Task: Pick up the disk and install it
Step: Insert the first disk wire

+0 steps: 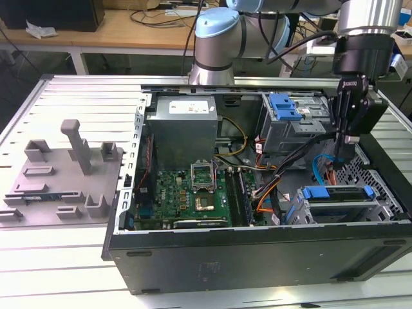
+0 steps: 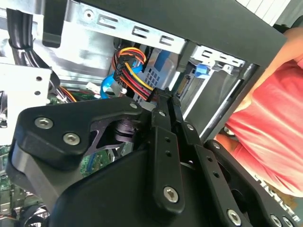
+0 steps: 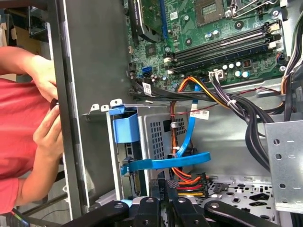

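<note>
**Disk seated in the lower bay, gripper hanging beside it with jaws nearly together**

In the exterior view, you have the gripper (image 1: 346, 149) inside the open computer case (image 1: 257, 251), toward the exterior view's right. It hangs just behind the lower drive cage. The disk (image 1: 337, 193) lies flat in that cage, its blue carrier running across the top with a blue tab at each end. The gripper is not touching it. A separate blue latch (image 1: 285, 106) sits on the upper cage, further back. The motherboard (image 1: 187, 190) and the grey power supply (image 1: 183, 125) fill the middle of the case, and a grey fixture plate (image 1: 58, 174) lies well apart, on the exterior view's left.

In the second wrist view, your gripper (image 2: 166, 97) has its two jaws drawn nearly together at the tips. Beyond the tips is a bundle of red, yellow and black power wires (image 2: 130, 64). A person's red sleeve (image 2: 277, 132) is outside the case wall.

In the first wrist view, the gripper (image 3: 166, 188) points at the cage wall. The disk (image 3: 124, 128) shows its blue carrier end inside the cage, and a flat blue data cable (image 3: 184, 160) crosses beside it. A person's hand (image 3: 47, 130) rests against the outside of the case.
</note>
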`<state>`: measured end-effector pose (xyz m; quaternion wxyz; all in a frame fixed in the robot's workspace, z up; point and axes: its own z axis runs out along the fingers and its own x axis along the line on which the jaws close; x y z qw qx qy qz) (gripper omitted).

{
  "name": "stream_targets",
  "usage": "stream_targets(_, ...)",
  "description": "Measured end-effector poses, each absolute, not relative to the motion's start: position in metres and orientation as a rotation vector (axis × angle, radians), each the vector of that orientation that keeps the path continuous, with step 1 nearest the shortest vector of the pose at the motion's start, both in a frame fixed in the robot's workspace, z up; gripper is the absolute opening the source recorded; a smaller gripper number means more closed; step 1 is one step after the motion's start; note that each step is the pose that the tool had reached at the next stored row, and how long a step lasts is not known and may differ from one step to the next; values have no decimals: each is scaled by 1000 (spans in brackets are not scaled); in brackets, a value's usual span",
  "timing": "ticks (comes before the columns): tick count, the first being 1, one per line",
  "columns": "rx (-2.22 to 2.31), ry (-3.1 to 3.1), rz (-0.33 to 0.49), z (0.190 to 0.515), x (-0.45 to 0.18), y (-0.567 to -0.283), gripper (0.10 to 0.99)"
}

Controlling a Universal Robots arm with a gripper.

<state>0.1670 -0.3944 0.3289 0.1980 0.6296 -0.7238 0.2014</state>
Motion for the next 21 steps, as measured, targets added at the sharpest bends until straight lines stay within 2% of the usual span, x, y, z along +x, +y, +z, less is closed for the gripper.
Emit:
stream_targets(6,1774,-2038,545,336,167,-406,165)
stream_targets(21,1842,-2112,429,344,167,-439,165)
